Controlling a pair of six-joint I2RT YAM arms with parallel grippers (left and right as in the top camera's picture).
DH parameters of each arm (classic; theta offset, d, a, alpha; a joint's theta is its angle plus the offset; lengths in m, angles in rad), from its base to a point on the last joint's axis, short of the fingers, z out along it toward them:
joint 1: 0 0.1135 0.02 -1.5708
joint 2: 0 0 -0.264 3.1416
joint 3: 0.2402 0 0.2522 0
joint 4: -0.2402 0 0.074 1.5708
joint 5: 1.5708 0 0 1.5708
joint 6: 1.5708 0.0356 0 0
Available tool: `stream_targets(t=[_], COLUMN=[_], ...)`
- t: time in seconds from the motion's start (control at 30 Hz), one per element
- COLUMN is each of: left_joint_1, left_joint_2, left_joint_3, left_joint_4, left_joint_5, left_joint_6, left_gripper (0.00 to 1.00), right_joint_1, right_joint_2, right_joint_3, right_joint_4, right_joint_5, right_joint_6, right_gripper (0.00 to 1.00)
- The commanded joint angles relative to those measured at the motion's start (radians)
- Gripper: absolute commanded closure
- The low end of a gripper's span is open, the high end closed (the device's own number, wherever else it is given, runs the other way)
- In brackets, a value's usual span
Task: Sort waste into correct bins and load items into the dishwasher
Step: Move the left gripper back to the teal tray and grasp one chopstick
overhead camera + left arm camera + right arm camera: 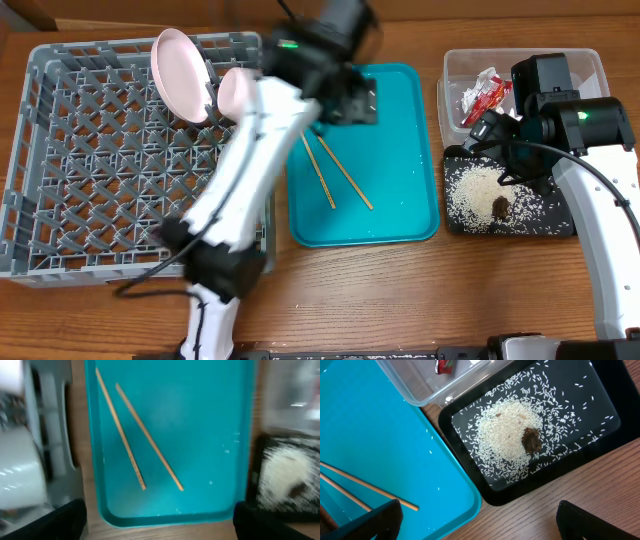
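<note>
Two wooden chopsticks (335, 172) (135, 440) lie side by side on the teal tray (400, 200). My left gripper (348, 102) (160, 527) hovers open above the tray's far end, nothing between its fingers. In the grey dish rack (100, 170) a round plate (182, 75) stands on edge beside a pale pink bowl (237, 92). The clear tub (455, 70) holds a red wrapper (483, 95). Rice (505, 430) and a brown lump (531, 440) lie in the black tray (490, 495). Open and holding nothing, my right gripper (490, 132) (480, 525) hangs over the tub and black tray.
A pale cup-like thing (17, 470) shows blurred in the rack at the left edge of the left wrist view. A few stray rice grains dot the teal tray (380, 435). Bare wooden table (400, 300) runs along the front.
</note>
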Motion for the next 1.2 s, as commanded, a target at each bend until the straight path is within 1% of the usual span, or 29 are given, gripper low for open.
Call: stream_targets(t=[0.0, 0.03, 0.07, 0.1, 0.2, 0.4, 0.63, 0.83, 0.93, 1.03, 1.1, 1.13, 1.17], left_joint_1=[-0.05, -0.056, -0.058, -0.058, -0.053, -0.027, 0.004, 0.012, 0.012, 0.013, 0.014, 0.014, 0.014], left_joint_2=[0.064, 0.093, 0.119, 0.146, 0.243, 0.37, 0.404, 0.406, 0.406, 0.406, 0.406, 0.406, 0.406], left_joint_3=[-0.036, -0.044, -0.05, -0.054, -0.055, -0.056, -0.088, -0.171, -0.227, -0.285, -0.308, -0.315, -0.318], left_joint_4=[0.033, 0.053, 0.071, 0.088, 0.122, 0.101, 0.105, 0.171, 0.213, 0.254, 0.269, 0.271, 0.272], left_joint_5=[-0.115, -0.096, -0.073, -0.044, 0.042, 0.086, 0.098, 0.143, 0.168, 0.183, 0.183, 0.182, 0.179], left_joint_6=[-0.303, -0.321, -0.327, -0.327, -0.327, -0.327, -0.339, -0.342, -0.342, -0.342, -0.342, -0.342, -0.341], left_gripper=[0.05, 0.06, 0.1, 0.09, 0.14, 0.16, 0.17, 0.3, 0.34, 0.45, 0.59, 0.69, 0.83], right_joint_1=[-0.003, -0.003, -0.003, -0.003, -0.003, -0.003, -0.003, -0.003, -0.003, -0.003, -0.003, -0.003, -0.003], right_joint_2=[-0.018, -0.018, -0.018, -0.018, -0.018, -0.018, -0.018, -0.018, -0.018, -0.018, -0.018, -0.018, -0.018], right_joint_3=[0.02, 0.02, 0.02, 0.02, 0.02, 0.02, 0.02, 0.02, 0.02, 0.02, 0.02, 0.02, 0.02], right_joint_4=[0.003, 0.003, 0.003, 0.003, 0.003, 0.003, 0.003, 0.003, 0.003, 0.003, 0.003, 0.003, 0.003], right_joint_5=[0.011, 0.011, 0.01, 0.011, 0.01, 0.01, 0.011, 0.01, 0.011, 0.011, 0.01, 0.011, 0.01], right_joint_6=[-0.003, -0.004, -0.004, -0.003, -0.003, -0.003, -0.003, -0.004, -0.003, -0.003, -0.003, -0.004, -0.003], right_gripper=[0.0, 0.0, 0.0, 0.0, 0.0, 0.0, 0.0, 0.0, 0.0, 0.0, 0.0, 0.0, 0.0])
